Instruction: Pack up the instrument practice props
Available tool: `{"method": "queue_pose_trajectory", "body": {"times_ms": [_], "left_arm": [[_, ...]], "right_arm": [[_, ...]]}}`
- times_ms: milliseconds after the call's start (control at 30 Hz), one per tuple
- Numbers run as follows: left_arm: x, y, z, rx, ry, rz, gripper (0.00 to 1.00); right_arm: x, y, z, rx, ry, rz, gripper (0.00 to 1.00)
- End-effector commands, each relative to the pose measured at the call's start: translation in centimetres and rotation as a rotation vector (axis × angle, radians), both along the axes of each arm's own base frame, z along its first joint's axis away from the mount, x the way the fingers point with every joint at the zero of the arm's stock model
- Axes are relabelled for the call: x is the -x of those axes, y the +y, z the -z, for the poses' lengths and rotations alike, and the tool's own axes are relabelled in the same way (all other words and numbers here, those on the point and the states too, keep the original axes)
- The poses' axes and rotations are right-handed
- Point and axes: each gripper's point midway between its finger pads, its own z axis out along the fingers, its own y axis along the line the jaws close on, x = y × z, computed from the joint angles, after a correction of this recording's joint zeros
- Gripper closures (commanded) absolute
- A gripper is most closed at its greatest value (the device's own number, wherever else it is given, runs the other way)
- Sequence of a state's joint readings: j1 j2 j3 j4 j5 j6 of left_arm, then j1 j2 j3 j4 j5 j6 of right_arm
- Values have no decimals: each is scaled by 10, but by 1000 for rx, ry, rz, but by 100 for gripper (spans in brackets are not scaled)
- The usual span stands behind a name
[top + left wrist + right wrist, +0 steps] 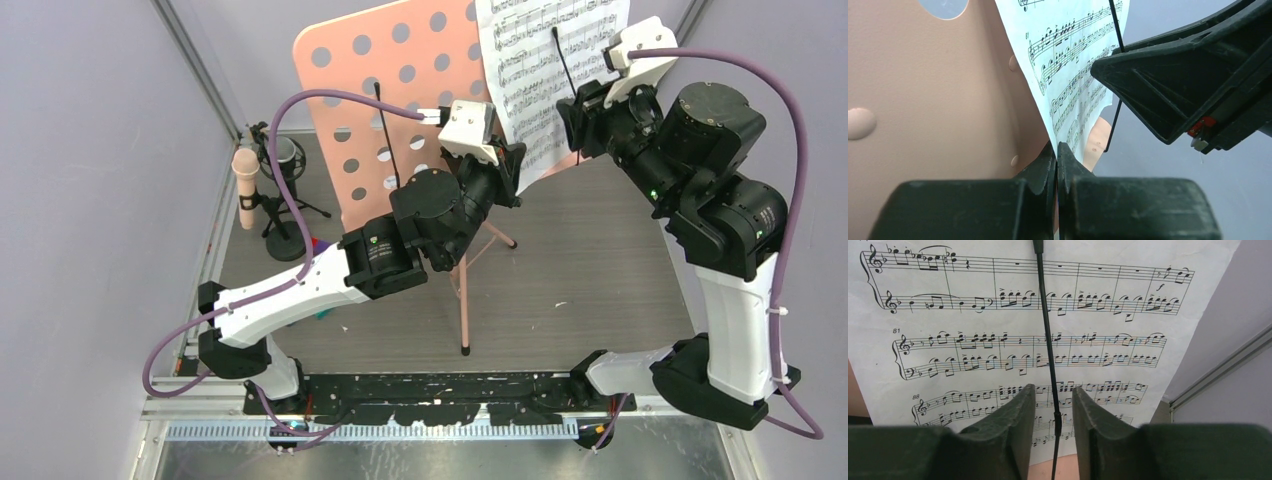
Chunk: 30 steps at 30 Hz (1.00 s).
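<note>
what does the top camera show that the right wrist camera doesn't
Only the top view: the microphone on its stand at far left, the pink music stand with its tripod legs, and the left gripper pinching the left edge of the sheet music. Only the right wrist view: readable bar numbers. Both: the sheet music and the right gripper, open, with a thin black wire between its fingers.
</note>
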State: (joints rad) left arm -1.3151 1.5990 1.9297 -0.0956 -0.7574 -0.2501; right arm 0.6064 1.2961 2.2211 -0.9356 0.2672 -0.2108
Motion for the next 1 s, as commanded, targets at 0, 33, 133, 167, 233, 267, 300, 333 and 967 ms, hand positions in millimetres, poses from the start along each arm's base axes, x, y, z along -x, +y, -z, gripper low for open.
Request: {"method": "queue_pose_trajectory", "body": {"times_ms": [0,33,133,167,233,267,300,333,967], "left_arm": [[6,20,-28,76,-15,7,100],[6,20,-28,75,-16,6,100],[6,20,-27,75,-16,6,100],[5,21,-28,76,-17,4,100],[6,21,-28,77,-18,6,100],[6,21,-28,78,-19,5,100],[6,22,-29,79,-19,5,100],[6,21,-28,78,-19,6,100],[6,29,-48,73,-67,-5,100]], "right_arm": [[2,2,-10,-39,-32,-18,65],[2,3,-10,-41,-34,-20,70],[2,3,-12,-49,-42,-23,83],[3,2,-13,-53,-46,-23,86],[3,2,-14,-57,-48,-22,92],[3,2,-14,-56,-50,-22,94],[4,2,-15,-58,-53,-23,97],[5,2,-16,-62,-56,-24,99],[24,-4,-19,-147,-166,-61,100]]}}
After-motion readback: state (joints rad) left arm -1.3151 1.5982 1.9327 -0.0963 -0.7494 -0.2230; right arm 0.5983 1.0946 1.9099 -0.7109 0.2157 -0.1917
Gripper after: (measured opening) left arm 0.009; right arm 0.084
